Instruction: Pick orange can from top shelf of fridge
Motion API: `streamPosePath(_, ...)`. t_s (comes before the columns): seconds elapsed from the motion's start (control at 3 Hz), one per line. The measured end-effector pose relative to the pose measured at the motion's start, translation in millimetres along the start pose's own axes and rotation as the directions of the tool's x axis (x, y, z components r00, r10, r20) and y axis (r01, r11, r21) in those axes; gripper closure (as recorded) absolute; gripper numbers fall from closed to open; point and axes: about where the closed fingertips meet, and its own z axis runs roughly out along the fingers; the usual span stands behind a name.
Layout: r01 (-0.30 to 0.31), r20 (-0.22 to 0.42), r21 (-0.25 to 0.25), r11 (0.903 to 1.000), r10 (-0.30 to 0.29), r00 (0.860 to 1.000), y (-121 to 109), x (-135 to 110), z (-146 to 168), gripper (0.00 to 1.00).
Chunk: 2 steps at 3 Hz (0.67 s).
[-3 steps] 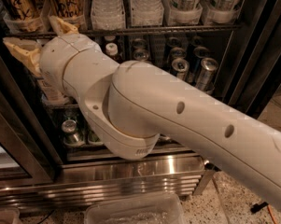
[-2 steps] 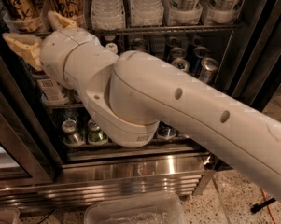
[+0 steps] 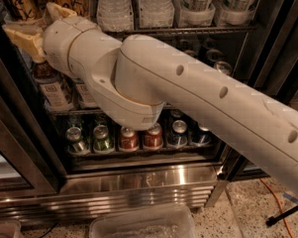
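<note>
Up at the far left of the top shelf (image 3: 198, 30), the orange can (image 3: 19, 0) stands upright with a similar one close beside it, the tops of both out of view. Just below it, the gripper (image 3: 28, 20) hangs at the shelf's edge. Its pale fingers (image 3: 22, 39) are spread apart with nothing between them, and it looks to be short of the can. A full can is likely fairly heavy and stiff, though its thin wall would dent under a hard squeeze. Its smooth chilled metal may be slick. The sensible hold is across the mid-body, clear of its neighbour. Further right, water bottles (image 3: 114, 6) crowd the row, and the arm (image 3: 198, 98) hides much of the fridge (image 3: 138, 182).
</note>
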Motion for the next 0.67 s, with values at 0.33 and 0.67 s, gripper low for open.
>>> streamPosePath(0.33, -0.002, 0.002, -0.006, 1.0, 0.002, 1.0, -10, 1, 12, 0.35)
streamPosePath(0.67, -0.003, 0.003, 0.003, 1.0, 0.003, 1.0, -23, 0, 18, 0.35)
